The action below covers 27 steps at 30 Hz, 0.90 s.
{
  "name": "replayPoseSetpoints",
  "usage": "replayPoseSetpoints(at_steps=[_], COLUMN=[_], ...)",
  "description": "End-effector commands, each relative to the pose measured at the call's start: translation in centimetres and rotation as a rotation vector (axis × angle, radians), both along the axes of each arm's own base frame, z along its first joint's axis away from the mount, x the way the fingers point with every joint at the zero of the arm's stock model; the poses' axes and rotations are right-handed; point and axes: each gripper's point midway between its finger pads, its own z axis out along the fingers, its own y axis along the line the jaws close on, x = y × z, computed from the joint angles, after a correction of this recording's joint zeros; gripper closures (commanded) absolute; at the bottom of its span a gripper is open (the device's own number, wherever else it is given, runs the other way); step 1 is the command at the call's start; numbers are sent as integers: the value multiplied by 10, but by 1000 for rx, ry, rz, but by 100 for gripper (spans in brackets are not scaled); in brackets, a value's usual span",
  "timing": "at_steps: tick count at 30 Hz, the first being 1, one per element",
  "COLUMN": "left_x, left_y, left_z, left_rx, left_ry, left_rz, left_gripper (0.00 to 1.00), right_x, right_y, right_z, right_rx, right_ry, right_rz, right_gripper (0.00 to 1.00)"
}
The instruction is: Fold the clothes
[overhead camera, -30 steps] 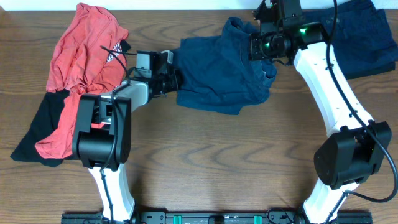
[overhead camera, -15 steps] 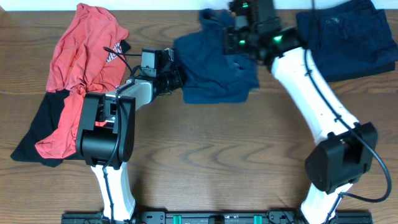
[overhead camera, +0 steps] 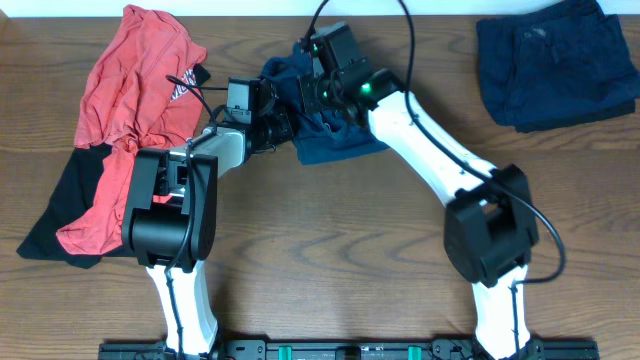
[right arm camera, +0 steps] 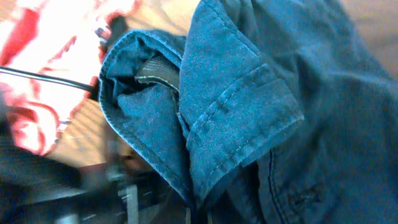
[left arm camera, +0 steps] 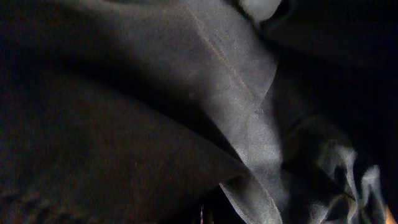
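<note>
Navy-blue shorts [overhead camera: 340, 140] lie bunched at the table's back centre, folded over on themselves toward the left. My right gripper [overhead camera: 316, 92] is shut on their hem and holds it above the left part of the pile; in the right wrist view the doubled hem [right arm camera: 236, 106] runs down into the gripper [right arm camera: 194, 214]. My left gripper [overhead camera: 284, 128] is at the shorts' left edge, shut on the cloth. Dark cloth [left arm camera: 155, 93] fills the left wrist view and hides the fingers. A coral-red T-shirt [overhead camera: 130, 90] lies on a black garment [overhead camera: 60, 205] at the left.
A second navy garment [overhead camera: 555, 60] lies folded at the back right corner. The red T-shirt also shows blurred in the right wrist view [right arm camera: 37, 56]. The left arm's cable [overhead camera: 185, 85] crosses the T-shirt. Bare wooden table [overhead camera: 340, 250] lies in front.
My right gripper has swept from the right side to the left with the shorts' edge, folding the shorts over into a narrower pile. The left gripper has stayed in place.
</note>
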Motion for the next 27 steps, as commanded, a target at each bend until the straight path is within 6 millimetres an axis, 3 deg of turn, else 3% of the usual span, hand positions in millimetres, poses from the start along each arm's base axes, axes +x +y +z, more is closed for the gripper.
replayPoseSetpoints(at_steps=[1,7,16,20,22,23,25,27], left_x=[-24,-31,-51,-59,-62,-62,-64,-63], left_y=[7,5,44,54,56,57,63,71], left_z=[-50,-23,52,87,102,108,119,125], left_rx=[45,-96,-85,-55,-43,-36,-19,-2], left_ry=[133,161,144,85,48,37,16,-1], left_rz=[20,-27,-30,-43,-54,-51,-34,-14], left_gripper=[94,94,93,77,74,74,73,73], right_x=[6,8,12,11,9,8,1,-9], right_y=[4,4,5,6,9,11,18,26], right_z=[1,-6,-4,-7,-9,-11,-15,-19], right_rx=[9,-16,-10,-11,-9,-8,-1,-3], right_ry=[-19,-30,-47,-43,-39,-36,-16,3], right_rz=[-9,18,13,17,24,29,56,95], right_gripper=[99,99,99,99,99,95,74,60])
